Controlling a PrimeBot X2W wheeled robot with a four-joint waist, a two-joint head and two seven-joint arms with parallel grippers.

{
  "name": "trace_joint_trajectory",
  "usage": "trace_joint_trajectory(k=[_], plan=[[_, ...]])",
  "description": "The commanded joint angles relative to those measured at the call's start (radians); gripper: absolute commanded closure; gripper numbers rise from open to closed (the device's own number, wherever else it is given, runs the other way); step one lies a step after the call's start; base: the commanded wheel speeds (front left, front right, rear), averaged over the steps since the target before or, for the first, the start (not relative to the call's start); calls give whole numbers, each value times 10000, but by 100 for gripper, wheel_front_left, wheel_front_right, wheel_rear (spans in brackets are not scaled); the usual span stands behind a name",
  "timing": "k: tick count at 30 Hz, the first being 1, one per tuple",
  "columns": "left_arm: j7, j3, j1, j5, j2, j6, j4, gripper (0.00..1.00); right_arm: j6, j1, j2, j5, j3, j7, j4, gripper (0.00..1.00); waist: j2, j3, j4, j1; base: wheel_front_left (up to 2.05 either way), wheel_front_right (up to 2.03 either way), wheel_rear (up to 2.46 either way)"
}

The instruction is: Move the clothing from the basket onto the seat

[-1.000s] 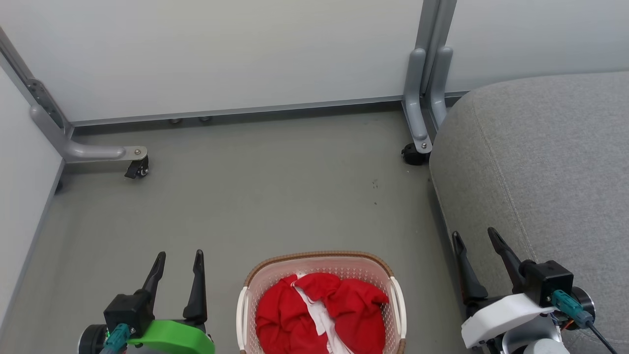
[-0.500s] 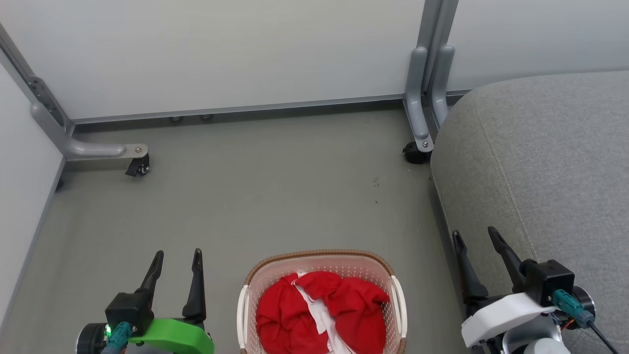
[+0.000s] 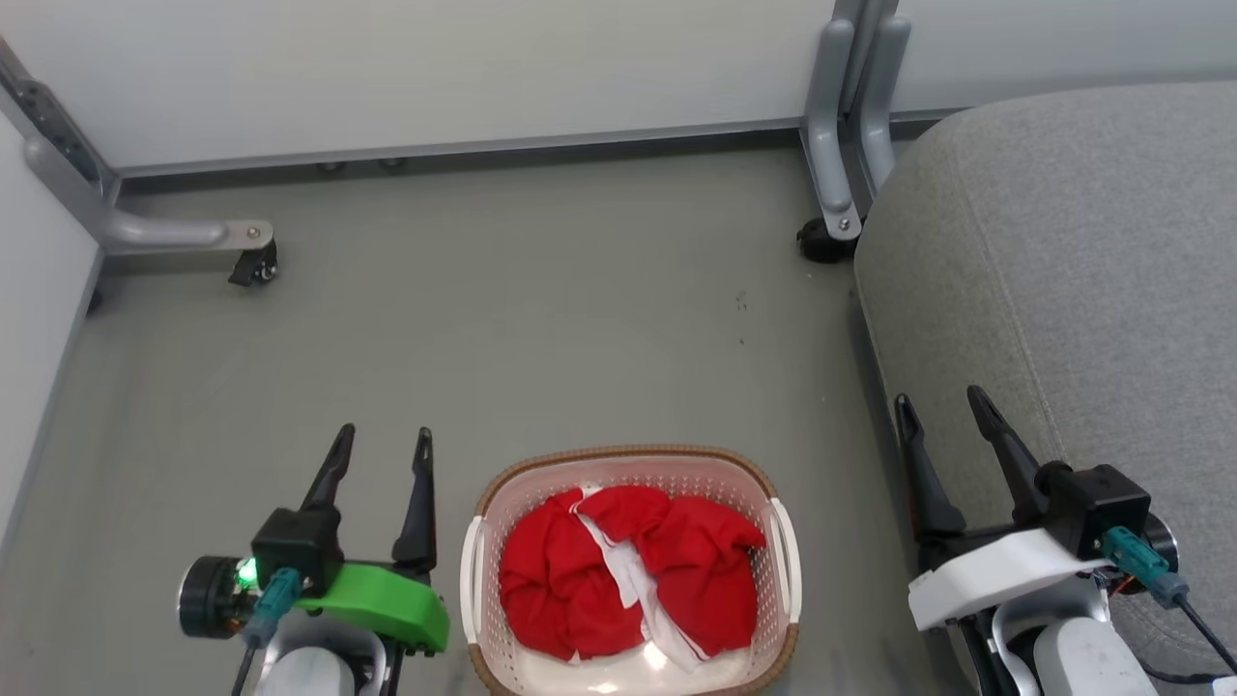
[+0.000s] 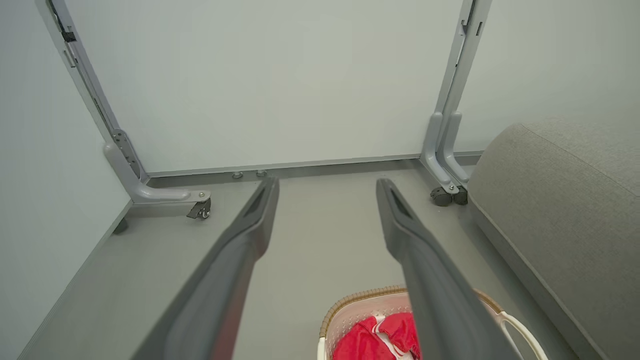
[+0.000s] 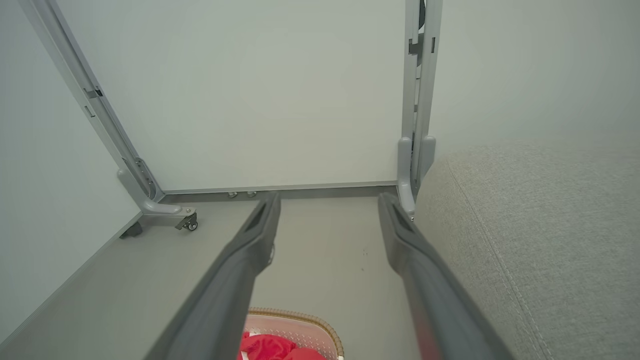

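On my head feed the seat point(image 3: 1063, 242) took up the right side, a broad grey cushion with a rounded edge and a stitched seam running down it, and nothing lay on it. The grey floor point(image 3: 541, 319) spread to its left, closed off at the far end by pale partition panels point(image 3: 435, 68) on grey metal legs point(image 3: 839, 126).

The basket point(image 3: 618, 452) stood on the floor at the bottom middle, well short of the panels and a little apart from the seat's edge. The clothing point(image 3: 676, 570) was bunched inside it, red with a white strip across the middle, lying below the brown rim.

My left gripper point(image 3: 385, 431) sat just left of the basket with its fingers spread wide and nothing between them; on its wrist feed I saw bare floor in the gap. My right gripper point(image 3: 938, 395) sat over the seat's left edge in the head feed, equally wide and empty.

Two small black casters point(image 3: 253, 271) were under the partition legs, one far left and one beside the seat's far corner.
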Motion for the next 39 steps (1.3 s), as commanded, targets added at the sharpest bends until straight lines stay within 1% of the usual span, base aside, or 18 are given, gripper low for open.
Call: trace_joint_trajectory(k=[1, 9, 15, 24, 33, 36, 39], plan=[[-9, -192, -354, 64, 8, -6, 124, 0, 1, -232, -24, -35, 3, -70, -98, 0, -1, 670, -52, 0, 0, 0, 0], [-9, -1530, -1611, 207, 14, -84, 1471, 0, 1, -952, -25, -36, 84, -193, -284, 0, -1, 2005, -355, 0, 0, 0, 0], [-8, -2701, -2663, 99, 20, -168, 2606, 0, 1, -1443, -22, -36, 80, -335, -362, 0, -1, 3012, -636, 0, 0, 0, 0], [-9, -4224, -4376, -170, 30, -103, 4351, 0, 1, -2141, -24, 28, 127, -549, -607, 0, -1, 4647, -1103, 0, 0, 0, 0], [28, -5097, -5979, -118, 36, 17, 6151, 0, 1, -2651, -19, 216, 327, -763, -804, 0, -1, 6154, -1722, 0, 0, 0, 0], [52, -5192, -6532, -42, 38, 71, 6835, 0, 1, -2767, -16, 341, 447, -837, -847, 0, -1, 6627, -1930, 0, 0, 0, 0], [40, -5094, -7037, -183, 125, 32, 7417, 0, 1, -2923, -19, 490, 593, -889, -834, 0, -1, 7047, -2161, 0, 0, 0, 0]])
